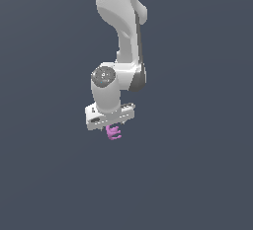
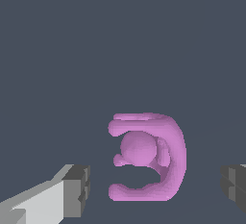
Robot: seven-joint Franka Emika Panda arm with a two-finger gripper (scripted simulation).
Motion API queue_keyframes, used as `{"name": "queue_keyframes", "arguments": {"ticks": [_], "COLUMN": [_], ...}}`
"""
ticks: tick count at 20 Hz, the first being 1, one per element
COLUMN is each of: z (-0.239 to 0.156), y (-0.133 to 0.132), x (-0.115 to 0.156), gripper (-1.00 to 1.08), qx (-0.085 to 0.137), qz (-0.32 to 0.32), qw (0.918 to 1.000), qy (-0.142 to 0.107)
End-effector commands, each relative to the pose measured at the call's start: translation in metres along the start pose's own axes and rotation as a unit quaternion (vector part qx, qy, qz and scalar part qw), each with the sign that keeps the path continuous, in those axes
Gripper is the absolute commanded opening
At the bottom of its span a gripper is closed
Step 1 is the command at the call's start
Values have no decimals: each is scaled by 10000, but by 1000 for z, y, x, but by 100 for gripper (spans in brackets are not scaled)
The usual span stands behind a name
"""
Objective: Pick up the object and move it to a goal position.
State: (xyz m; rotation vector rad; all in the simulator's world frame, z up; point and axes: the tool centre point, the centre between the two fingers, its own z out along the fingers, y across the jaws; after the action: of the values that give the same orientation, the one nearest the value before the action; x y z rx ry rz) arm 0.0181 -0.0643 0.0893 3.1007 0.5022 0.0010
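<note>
Grasp step judged to be in hand: the end effector [image 2: 153, 189] should be lowered straight and closed evenly across the object's [image 2: 150, 156] curved back and prong tips, so it is not pushed aside. The end effector is seen spread wide, nothing held; a gap is left to each finger [image 2: 77, 189]. In the wrist view the object is seen between the fingers, nearly centred. In the exterior view the object [image 1: 113, 133] is seen just under the end effector [image 1: 111, 124], on the worktop [image 1: 197, 174]. No goal marker is visible.
</note>
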Motion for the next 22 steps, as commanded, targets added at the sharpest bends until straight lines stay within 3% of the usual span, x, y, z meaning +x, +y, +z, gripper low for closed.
{"name": "queue_keyframes", "arguments": {"ticks": [1, 14, 15, 22], "z": [5, 49, 49, 49], "y": [0, 0, 0, 0], "x": [0, 0, 0, 0], "gripper": [100, 100, -100, -100], "qx": [2, 3, 3, 3], "qz": [-4, -22, -22, -22], "qw": [10000, 10000, 10000, 10000], "qy": [-3, -3, -3, -3]}}
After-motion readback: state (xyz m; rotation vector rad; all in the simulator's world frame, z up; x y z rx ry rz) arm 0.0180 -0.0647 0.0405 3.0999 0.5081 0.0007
